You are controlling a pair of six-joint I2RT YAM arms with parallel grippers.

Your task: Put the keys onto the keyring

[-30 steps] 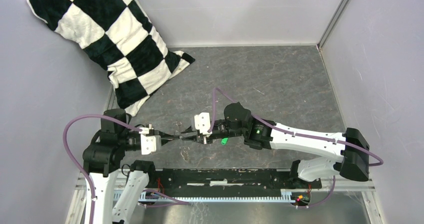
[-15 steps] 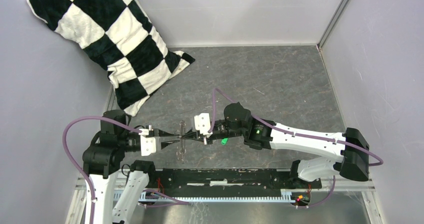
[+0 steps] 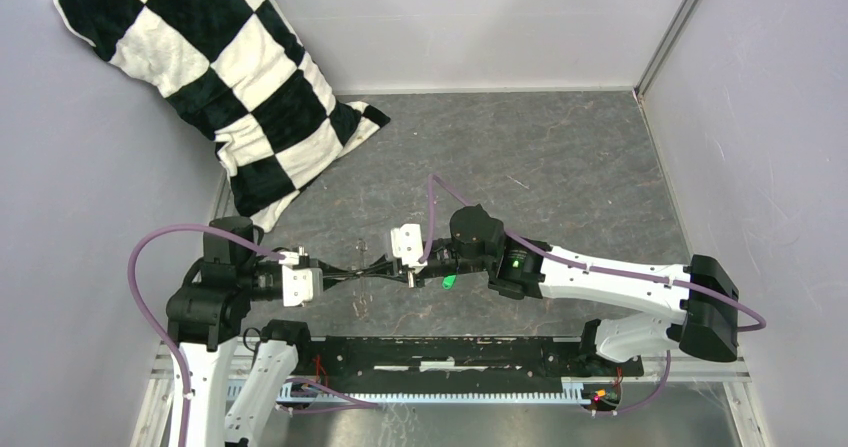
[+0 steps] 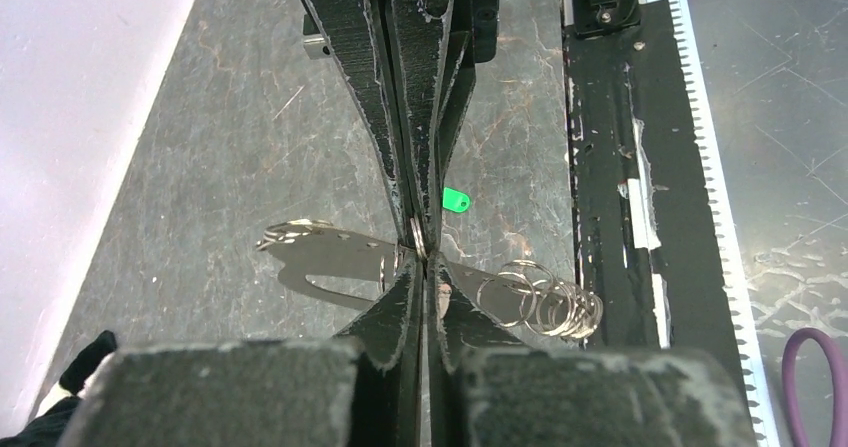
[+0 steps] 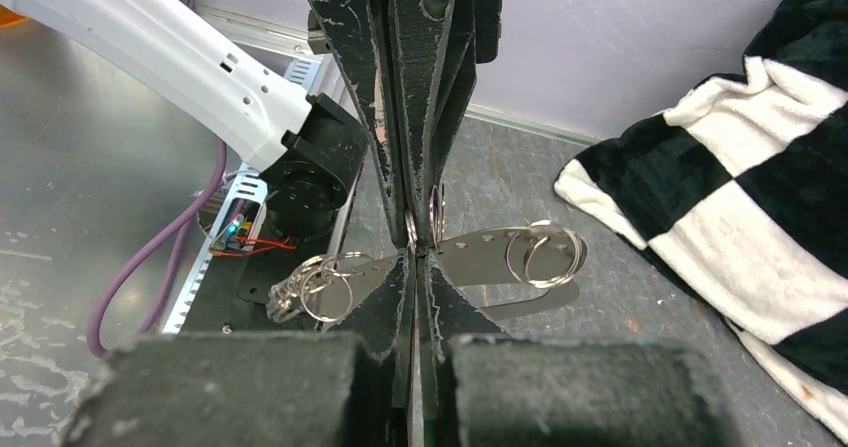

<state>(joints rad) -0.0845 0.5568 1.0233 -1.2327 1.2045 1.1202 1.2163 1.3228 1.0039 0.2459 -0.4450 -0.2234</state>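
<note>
Shows two robot arms meeting tip to tip high over a grey marbled table (image 3: 560,167). Between them, held clear of the surface, a thin silvery-grey metal keyring loop (image 4: 330,259), broadside to both wrist cameras, with small silvery split rings (image 4: 545,305) bunched at either end. Left gripper (image 4: 420,272): black fingers pressed together, clamped on the loop's middle. Right gripper (image 5: 418,262): likewise squeezed shut on the same stretch from the opposite side. Probably gripped double this way to steady the loop or to pry its edge apart for threading; no opened gap discernible in these views. Tiny key (image 4: 455,200), only its bright green plastic tag visible, not on the loop: apparently lying on the table just beside the right fingers, under that arm's wrist. No pincer free to fetch it, so threading judged not yet begun. Black-and-white chequered cushion (image 3: 220,77) propped in the far left corner, well apart from the work.
</note>
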